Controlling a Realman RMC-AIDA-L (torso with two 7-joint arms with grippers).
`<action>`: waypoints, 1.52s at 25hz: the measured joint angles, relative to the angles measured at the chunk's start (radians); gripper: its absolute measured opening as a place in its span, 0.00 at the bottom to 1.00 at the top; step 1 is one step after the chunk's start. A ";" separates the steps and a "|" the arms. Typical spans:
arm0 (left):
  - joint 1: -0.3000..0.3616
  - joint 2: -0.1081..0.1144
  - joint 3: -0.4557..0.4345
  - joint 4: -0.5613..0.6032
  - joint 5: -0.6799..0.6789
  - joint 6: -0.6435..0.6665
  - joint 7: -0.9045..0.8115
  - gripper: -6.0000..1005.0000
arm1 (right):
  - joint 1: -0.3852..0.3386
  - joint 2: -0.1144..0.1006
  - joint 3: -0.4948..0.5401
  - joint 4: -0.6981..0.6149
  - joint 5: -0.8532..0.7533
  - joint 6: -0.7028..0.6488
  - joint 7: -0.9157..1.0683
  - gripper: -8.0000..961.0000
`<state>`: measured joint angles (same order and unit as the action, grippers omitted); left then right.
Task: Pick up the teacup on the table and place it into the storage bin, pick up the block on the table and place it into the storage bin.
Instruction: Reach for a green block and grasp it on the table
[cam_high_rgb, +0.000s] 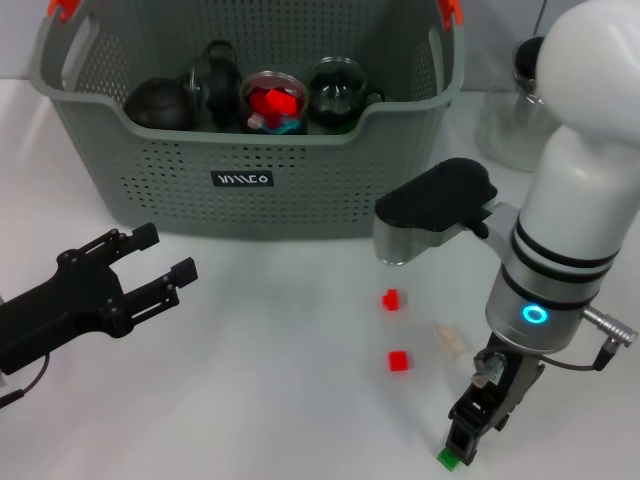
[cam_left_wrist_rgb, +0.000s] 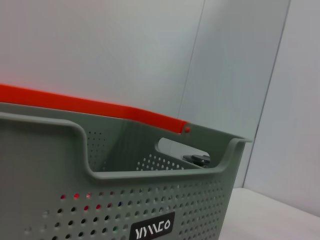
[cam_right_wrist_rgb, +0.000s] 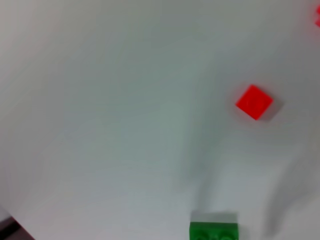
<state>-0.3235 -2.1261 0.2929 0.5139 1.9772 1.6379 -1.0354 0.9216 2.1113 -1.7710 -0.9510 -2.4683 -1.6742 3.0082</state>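
Two red blocks (cam_high_rgb: 390, 299) and a pale piece (cam_high_rgb: 449, 340) lay mid-frame on the counter (cam_high_rgb: 270, 380), below the storage bin (cam_high_rgb: 250, 170) at top. The right gripper (cam_high_rgb: 462, 432), at lower right, stood directly over the green block (cam_high_rgb: 449, 459); grip undeterminable. The left gripper (cam_high_rgb: 160, 262), at left, was open and empty.

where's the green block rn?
In the head view the green block sits on the table at the near edge on the robot's right, directly under the right gripper, nearer than the two red blocks.

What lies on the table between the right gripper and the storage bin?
In the head view, two red blocks and a pale, clear piece lie between the right gripper, low over a green block, and the storage bin.
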 joint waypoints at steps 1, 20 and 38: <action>0.000 0.000 0.000 0.000 0.000 0.000 0.000 0.75 | 0.005 0.001 -0.012 0.000 0.002 0.003 0.000 0.60; 0.002 0.000 0.000 -0.001 0.001 -0.009 0.002 0.75 | 0.086 0.009 -0.045 0.126 0.076 0.041 0.001 0.59; 0.001 0.000 0.000 -0.002 -0.003 -0.009 0.002 0.75 | 0.116 0.012 -0.130 0.126 0.074 0.078 0.002 0.59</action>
<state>-0.3221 -2.1261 0.2930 0.5123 1.9746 1.6291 -1.0339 1.0378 2.1230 -1.9015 -0.8249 -2.3945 -1.5958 3.0097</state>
